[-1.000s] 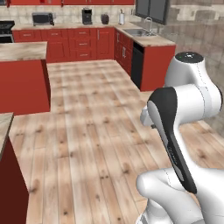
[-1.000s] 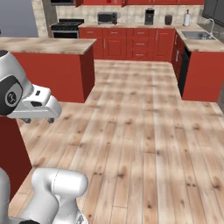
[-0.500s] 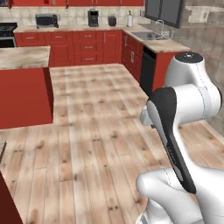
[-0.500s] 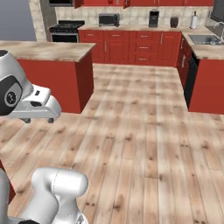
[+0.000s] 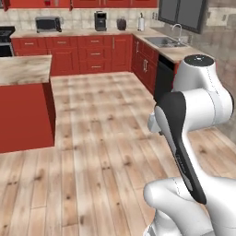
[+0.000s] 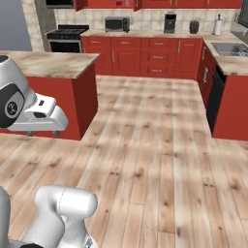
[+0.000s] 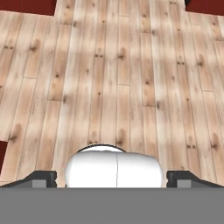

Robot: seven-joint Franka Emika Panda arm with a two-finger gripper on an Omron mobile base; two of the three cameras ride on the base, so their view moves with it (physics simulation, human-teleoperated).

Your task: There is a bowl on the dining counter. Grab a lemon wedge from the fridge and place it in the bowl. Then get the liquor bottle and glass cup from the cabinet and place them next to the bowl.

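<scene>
My gripper (image 7: 112, 178) has its jaws wide and holds nothing; only the fingertips (image 7: 41, 178) show, above bare wood floor (image 7: 113, 78). The dining counter (image 6: 53, 65) is cut off at the left edge. Behind it stand a stove (image 6: 68, 38) and microwave (image 6: 116, 23).

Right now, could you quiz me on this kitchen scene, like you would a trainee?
1. True or false: the gripper is holding a bottle.
2. What lies under the gripper in the hand view: A) a counter top, B) wooden floor, C) a sink?
3. Fill in: in the right base view, the microwave stands on the back counter, to the right of the ____.

Key: 1 false, it is open and holds nothing; 2 B; 3 stove.
</scene>
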